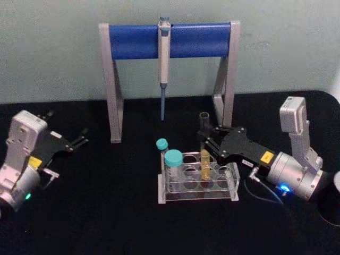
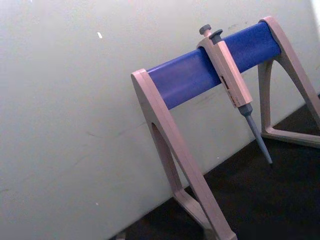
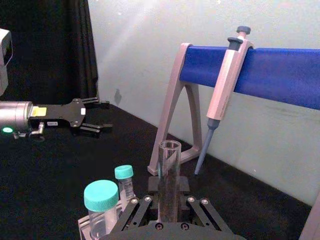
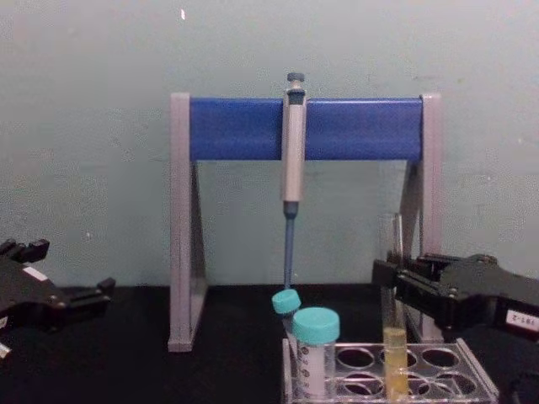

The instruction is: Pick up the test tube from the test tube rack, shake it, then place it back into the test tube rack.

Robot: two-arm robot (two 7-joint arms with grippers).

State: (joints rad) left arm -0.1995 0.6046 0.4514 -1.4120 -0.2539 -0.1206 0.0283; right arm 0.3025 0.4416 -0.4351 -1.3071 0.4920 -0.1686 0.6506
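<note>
The test tube (image 1: 204,121), long clear glass with yellow liquid low down, stands upright in the test tube rack (image 1: 234,185), a low clear plate with round holes. My right gripper (image 1: 205,139) reaches in from the right and is shut on the test tube about mid-height. In the right wrist view the test tube (image 3: 170,170) rises between the fingers of the right gripper (image 3: 169,201). From the chest the test tube's (image 4: 392,252) yellow end sits inside the rack (image 4: 472,374). My left gripper (image 1: 82,138) rests open, far left, holding nothing.
Two teal-capped tubes (image 1: 172,159) stand at the rack's left end. Behind it rises the grey-and-blue pipette stand (image 1: 133,41), with a pipette (image 1: 164,64) hanging tip down just behind and left of the test tube. Black tabletop lies between the arms.
</note>
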